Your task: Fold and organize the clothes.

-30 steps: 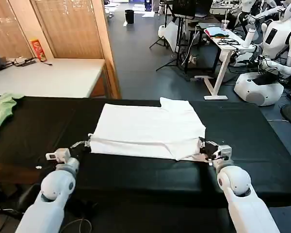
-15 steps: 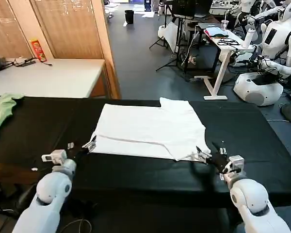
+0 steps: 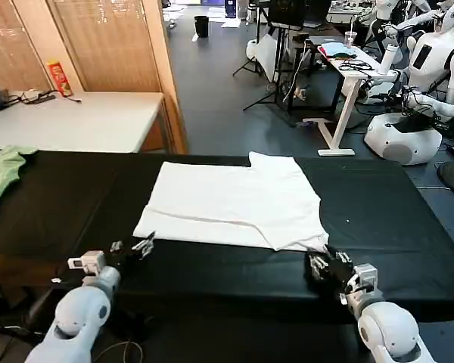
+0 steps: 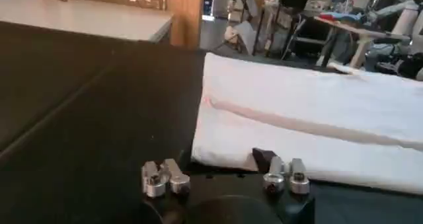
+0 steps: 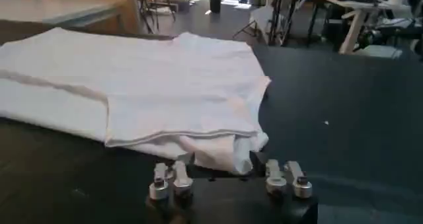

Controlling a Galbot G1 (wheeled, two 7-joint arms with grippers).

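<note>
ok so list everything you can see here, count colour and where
T-shirt: one, white, partly folded, mid table.
Green garment: one, light green, table's far left edge.
Table: one, black top, under the T-shirt.
Side table: one, pale, behind on the left.
Red packet: one, red, upright on the side table.
Desk: one, white, back right, with a cup and clutter on it.
Other robots: several, white, back right.
Left pincer: one, silver and black, open, at the near edge off the T-shirt's left corner, empty.
Right pincer: one, silver and black, open, at the near edge by the T-shirt's right corner, empty.
</note>
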